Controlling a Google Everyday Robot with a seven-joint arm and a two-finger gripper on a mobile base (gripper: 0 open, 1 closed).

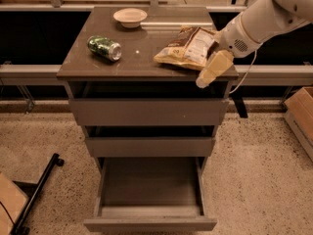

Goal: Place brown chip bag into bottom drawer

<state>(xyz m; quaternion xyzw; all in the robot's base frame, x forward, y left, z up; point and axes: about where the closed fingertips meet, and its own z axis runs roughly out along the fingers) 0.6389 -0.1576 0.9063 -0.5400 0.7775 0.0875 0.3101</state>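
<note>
1. The brown chip bag [188, 48] lies flat on the bench top [137, 65], near its right edge and closer to the front right corner than to the back one. Its front tip comes close to the front edge.
2. The gripper [204, 80] hangs at the front right corner, pointing down and to the left. Its tip is over the front edge, just beside the bag's right end. I cannot tell whether it touches the bag, but it is set wide. It holds nothing that I can see.
3. The white arm [259, 21] comes in from above the right edge.
4. The bottom drawer [149, 223] is pulled far out past the front edge, with its box open upward.
5. The middle drawer [149, 147] sticks out a little, and the top drawer [149, 112] at least as much.
6. A green can [104, 48] lies on its side near the left edge, well apart from the bag.
7. A bowl [130, 17] sits near the back edge.
8. A cardboard box [301, 112] stands on the floor to the right, and a black bar [39, 190] lies to the lower left.
</note>
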